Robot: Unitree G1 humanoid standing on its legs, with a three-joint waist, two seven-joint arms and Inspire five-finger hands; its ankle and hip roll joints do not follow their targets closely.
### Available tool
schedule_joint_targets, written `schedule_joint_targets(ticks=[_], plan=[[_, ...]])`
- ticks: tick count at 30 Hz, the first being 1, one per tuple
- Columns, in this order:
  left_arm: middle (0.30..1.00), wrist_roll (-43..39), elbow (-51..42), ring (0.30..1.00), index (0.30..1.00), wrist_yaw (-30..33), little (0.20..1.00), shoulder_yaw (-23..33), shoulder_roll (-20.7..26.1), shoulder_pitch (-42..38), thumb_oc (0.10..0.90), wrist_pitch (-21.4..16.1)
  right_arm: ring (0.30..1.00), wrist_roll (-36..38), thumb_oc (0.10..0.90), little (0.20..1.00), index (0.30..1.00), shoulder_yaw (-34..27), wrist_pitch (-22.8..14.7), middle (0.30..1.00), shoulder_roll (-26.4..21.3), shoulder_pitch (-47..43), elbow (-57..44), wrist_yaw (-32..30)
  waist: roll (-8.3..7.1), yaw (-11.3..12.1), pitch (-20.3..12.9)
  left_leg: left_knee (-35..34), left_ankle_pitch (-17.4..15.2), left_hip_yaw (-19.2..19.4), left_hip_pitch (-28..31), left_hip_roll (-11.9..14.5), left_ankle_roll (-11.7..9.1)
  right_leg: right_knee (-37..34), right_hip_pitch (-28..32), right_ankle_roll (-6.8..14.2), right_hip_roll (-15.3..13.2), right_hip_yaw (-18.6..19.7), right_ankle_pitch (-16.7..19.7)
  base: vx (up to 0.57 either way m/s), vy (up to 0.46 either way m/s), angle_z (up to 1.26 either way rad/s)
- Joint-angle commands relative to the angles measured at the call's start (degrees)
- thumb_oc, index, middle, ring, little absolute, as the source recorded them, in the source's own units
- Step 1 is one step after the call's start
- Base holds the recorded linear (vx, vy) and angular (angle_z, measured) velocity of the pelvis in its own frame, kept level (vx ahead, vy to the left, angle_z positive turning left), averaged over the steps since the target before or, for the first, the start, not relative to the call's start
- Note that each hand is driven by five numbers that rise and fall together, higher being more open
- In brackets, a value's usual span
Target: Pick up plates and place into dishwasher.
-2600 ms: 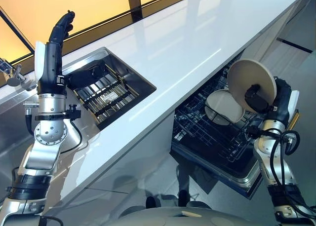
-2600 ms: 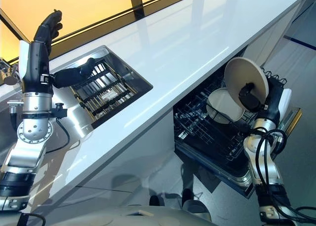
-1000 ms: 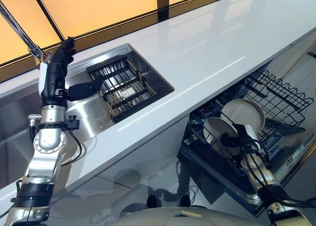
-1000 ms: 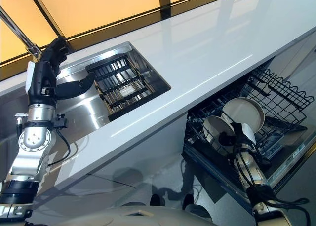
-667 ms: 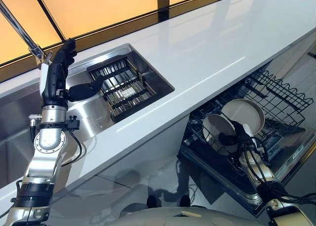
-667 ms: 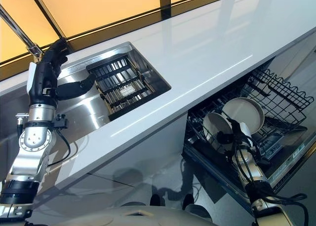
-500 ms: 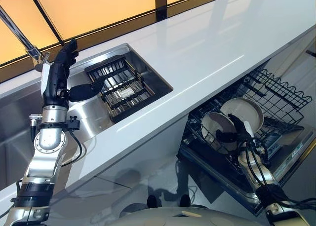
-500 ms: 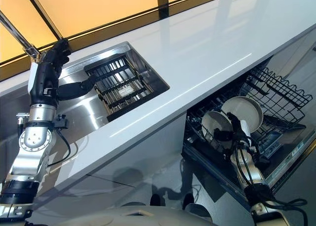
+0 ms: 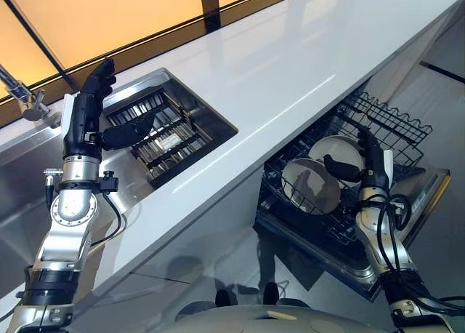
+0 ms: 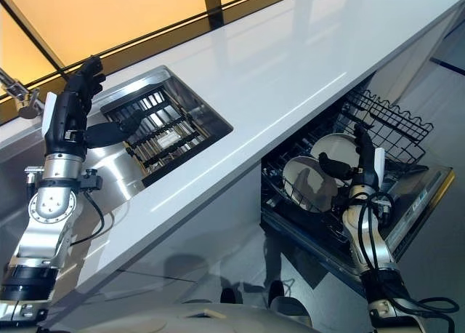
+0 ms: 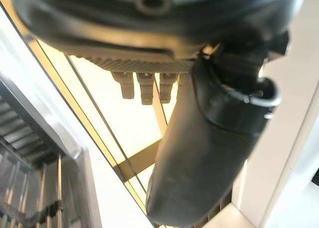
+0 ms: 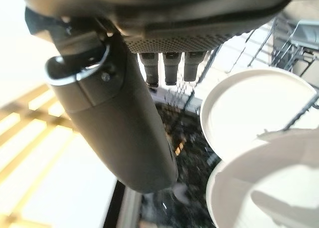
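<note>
Plates: the rear plate (image 9: 341, 153) now stands behind the front plate (image 9: 311, 186) in the dishwasher rack (image 9: 381, 133); the right hand (image 9: 367, 166), fingers straight, has let go, so that placement looks done. Left hand (image 9: 91, 107) open and empty above the sink (image 9: 138, 82). No readable writing

Rear plate (image 9: 347, 150) partly hidden behind right hand (image 9: 361, 167); dishwasher (image 9: 407, 202) interior beneath counter unseen.
</note>
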Motion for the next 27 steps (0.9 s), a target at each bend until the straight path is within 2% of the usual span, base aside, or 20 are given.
schedule_joint_targets(ticks=[1, 7, 11, 17, 27], plan=[[0.900, -1.2, 2.0, 0.900, 0.900, 1.5, 0.900, 1.1, 1.8, -4.2, 0.800, -6.3, 0.900, 1.1, 0.800, 0.900, 0.900, -5.0, -8.3, 0.900, -0.4, -2.3, -8.0, -4.0, -0.13, -1.6, -3.7, 4.1, -7.4, 0.5, -0.7, -2.2, 0.9, 10.5, -0.5, 3.0, 1.8, -1.1, -11.2, -0.02, 0.021, -0.09], [0.900, -0.9, 3.0, 0.900, 0.900, 1.0, 0.900, 0.5, 2.0, -4.8, 0.800, -6.8, 0.900, 9.4, 0.800, 0.900, 0.900, -8.9, -9.5, 0.900, 0.7, -0.6, -4.3, -4.9, 0.07, -2.4, -3.9, 0.6, -5.8, 0.4, 0.1, -1.9, 0.5, 10.4, -1.1, 3.9, 1.6, -1.3, -10.2, -0.01, 0.008, -0.05], [0.900, -0.8, 3.5, 0.900, 0.900, 1.1, 0.900, 0.2, 2.5, -5.3, 0.800, -6.3, 0.900, 14.1, 0.800, 0.900, 0.900, -10.3, -9.3, 0.900, 0.5, -1.1, -0.4, -4.8, 0.06, -2.0, -4.1, 1.1, -5.9, 0.7, -0.2, -2.2, 0.1, 8.0, -0.6, 3.7, 1.9, -1.5, -9.5, 0.00, -0.003, -0.01], [0.900, -2.0, 3.7, 0.900, 0.900, 0.6, 0.900, 0.2, 3.3, -5.3, 0.800, -6.3, 0.900, 17.5, 0.800, 0.900, 0.900, -9.8, -8.4, 0.900, 0.7, -1.7, 5.8, -4.6, -0.03, -1.1, -4.0, 2.7, -6.7, 1.1, -0.9, -2.5, 0.1, 6.1, -0.1, 3.3, 2.0, -1.7, -8.7, 0.01, -0.015, 0.00], [0.900, -2.7, 4.2, 0.900, 0.900, -0.3, 0.900, 0.6, 4.8, -5.7, 0.800, -5.5, 0.900, 21.4, 0.800, 0.900, 0.900, -9.6, -7.9, 0.900, 0.9, -1.0, 16.0, -3.8, 1.18, -0.3, -2.5, 0.7, -5.3, -1.1, -1.3, -1.7, 0.0, 11.5, -1.9, 3.0, 1.2, -3.3, -11.8, 0.02, -0.045, 0.05]])
